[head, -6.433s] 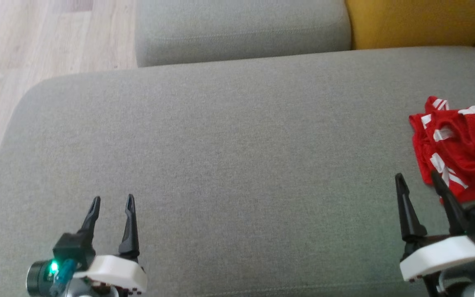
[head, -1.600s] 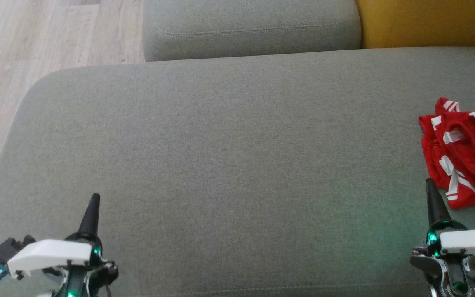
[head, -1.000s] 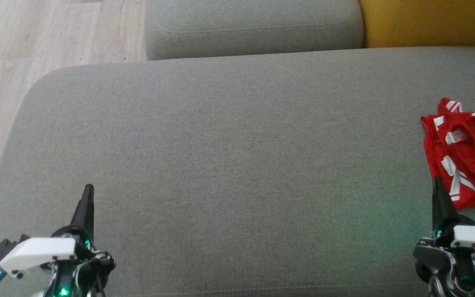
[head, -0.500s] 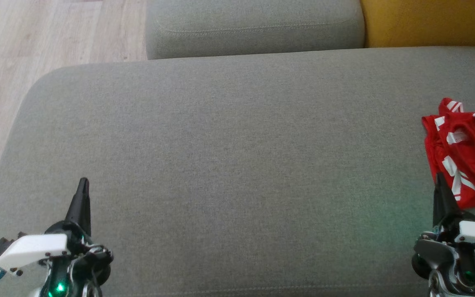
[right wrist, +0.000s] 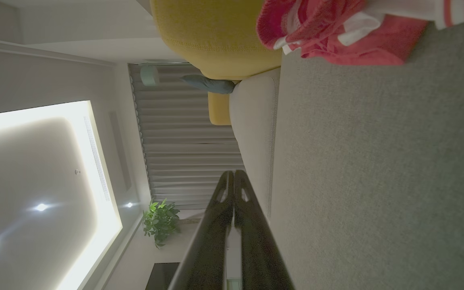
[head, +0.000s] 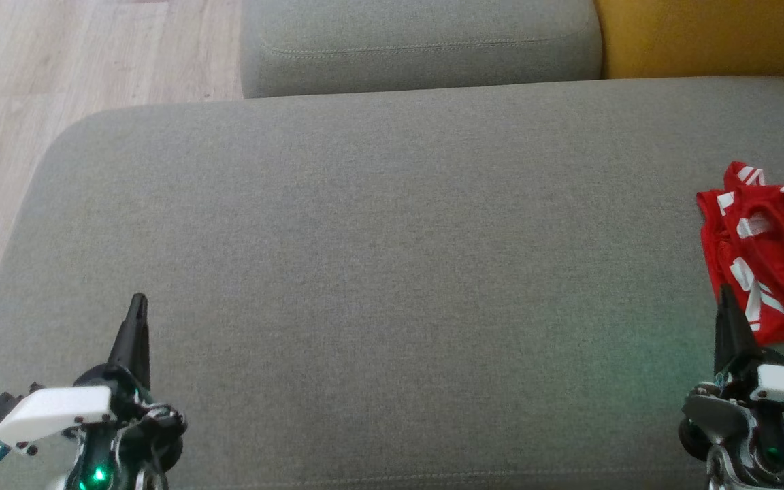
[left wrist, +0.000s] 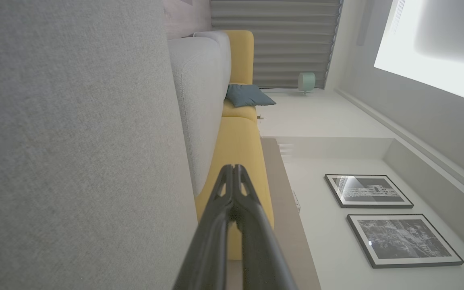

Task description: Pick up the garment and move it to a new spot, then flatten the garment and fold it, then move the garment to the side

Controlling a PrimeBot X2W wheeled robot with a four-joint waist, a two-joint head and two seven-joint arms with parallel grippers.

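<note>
In the head view, the red garment (head: 773, 252) lies crumpled at the right edge of the grey sofa seat (head: 392, 272). Our right gripper (head: 727, 306) points toward its near edge with the fingers pressed together. Our left gripper (head: 137, 313), also closed, is well apart from it. In the left wrist view we see those two fingers meeting at the tips. In the right wrist view the garment (right wrist: 336, 40) looks thin, soft and light. We judge that, once the fingers are opened, a pinch on a bunched striped edge is best.

Grey sofa seat (head: 378, 245), crumpled red garment (head: 770, 252) at right edge
</note>
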